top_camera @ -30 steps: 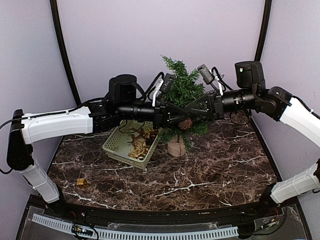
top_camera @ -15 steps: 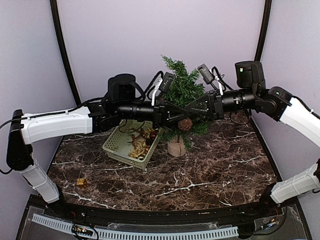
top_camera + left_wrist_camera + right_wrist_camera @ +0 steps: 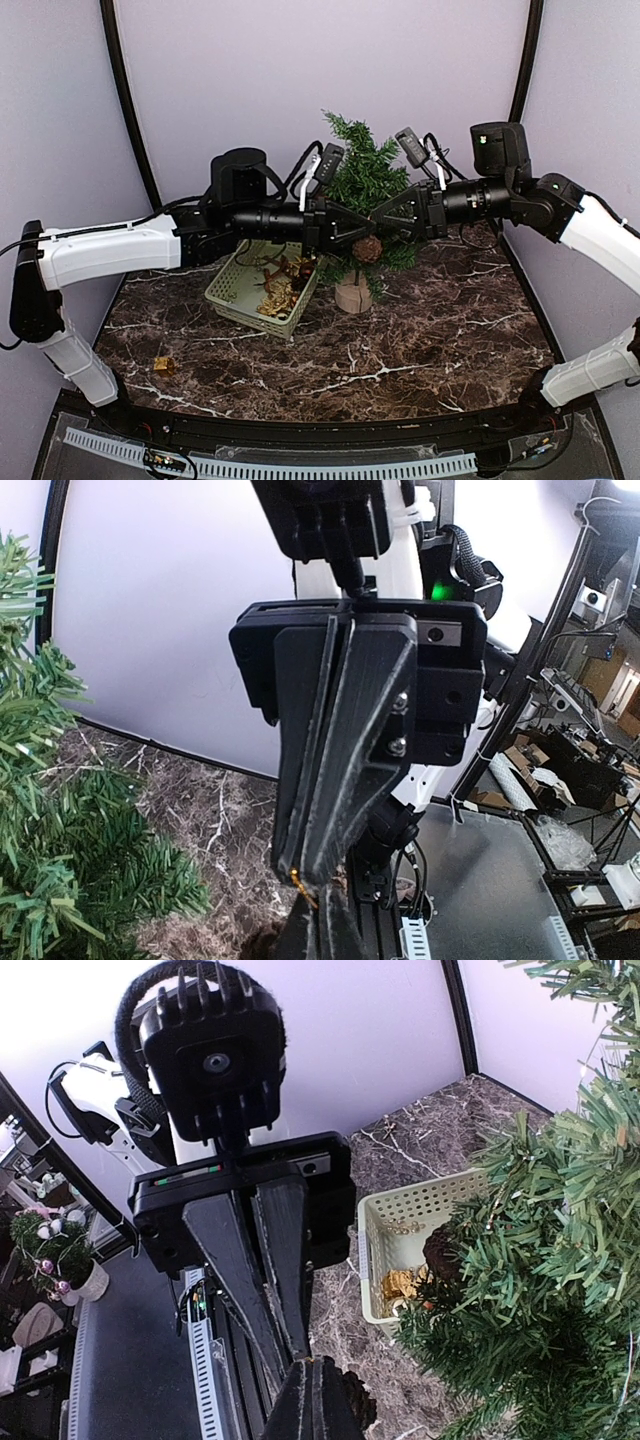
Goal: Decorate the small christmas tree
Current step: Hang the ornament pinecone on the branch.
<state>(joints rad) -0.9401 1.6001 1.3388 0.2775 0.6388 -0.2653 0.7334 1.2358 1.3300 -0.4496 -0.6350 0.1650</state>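
The small christmas tree (image 3: 365,178) stands at the back on its round wooden base (image 3: 352,293). In front of it my two grippers meet tip to tip. A brown pine cone (image 3: 368,248) hangs just under the meeting point on a thin gold string (image 3: 301,884). My left gripper (image 3: 357,233) is shut on that string; its own fingers show low in the left wrist view (image 3: 318,932). My right gripper (image 3: 374,229) is also shut, pinching the string, with the pine cone (image 3: 362,1402) beside its tips (image 3: 315,1400). A second pine cone (image 3: 440,1252) sits among the tree's branches (image 3: 540,1260).
A pale green basket (image 3: 232,290) of gold and brown ornaments stands left of the tree's base, below my left arm. A small gold ornament (image 3: 163,365) lies on the marble table at the front left. Purple walls close in the back and sides.
My left gripper's jaws have closed on the gold string. The left arm and the pine cone shifted slightly to the left. The right arm has stayed in place.
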